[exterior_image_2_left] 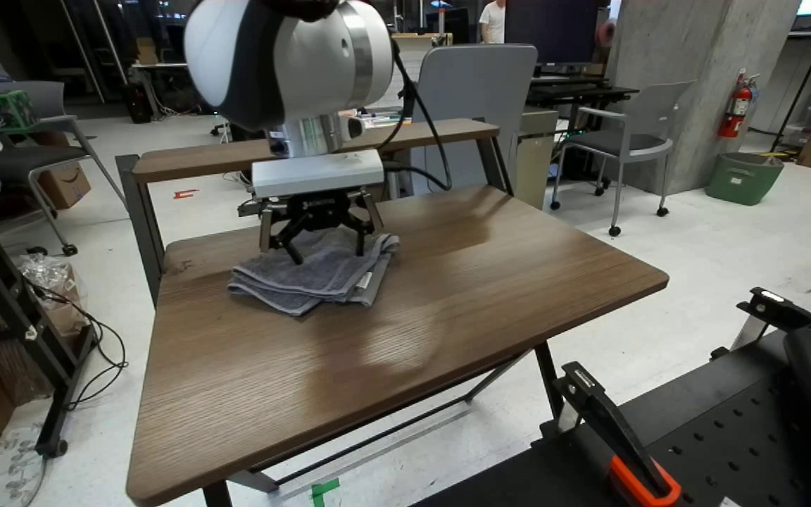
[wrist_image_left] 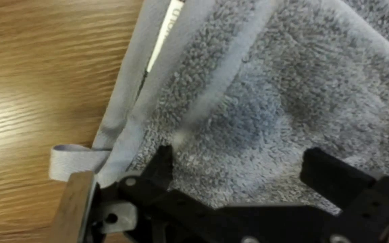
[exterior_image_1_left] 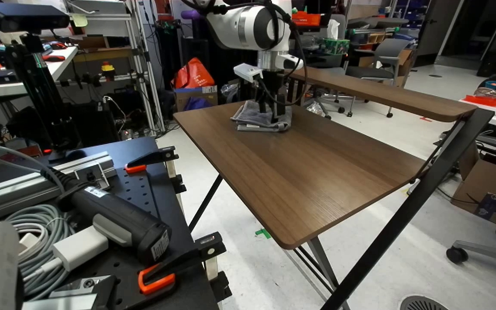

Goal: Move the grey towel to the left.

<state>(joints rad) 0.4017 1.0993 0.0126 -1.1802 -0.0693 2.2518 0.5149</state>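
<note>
The grey towel (exterior_image_1_left: 250, 115) lies loosely folded on the brown tabletop (exterior_image_1_left: 308, 181). In an exterior view the towel (exterior_image_2_left: 286, 278) sits near the table's left part, with a white label at its edge. My gripper (exterior_image_2_left: 328, 257) points down over it, fingertips at the towel's surface; whether they press into it I cannot tell. It also shows in an exterior view (exterior_image_1_left: 269, 116). In the wrist view the gripper (wrist_image_left: 238, 157) has its two fingers wide apart, with towel (wrist_image_left: 265, 87) surface beneath and between them. A cloth loop and the label show at the towel's left edge.
A raised brown shelf (exterior_image_1_left: 373, 90) runs along one side of the table, and also shows in an exterior view (exterior_image_2_left: 201, 160). A black workbench (exterior_image_1_left: 144, 189) with clamps, cables and a handheld tool stands beside the table.
</note>
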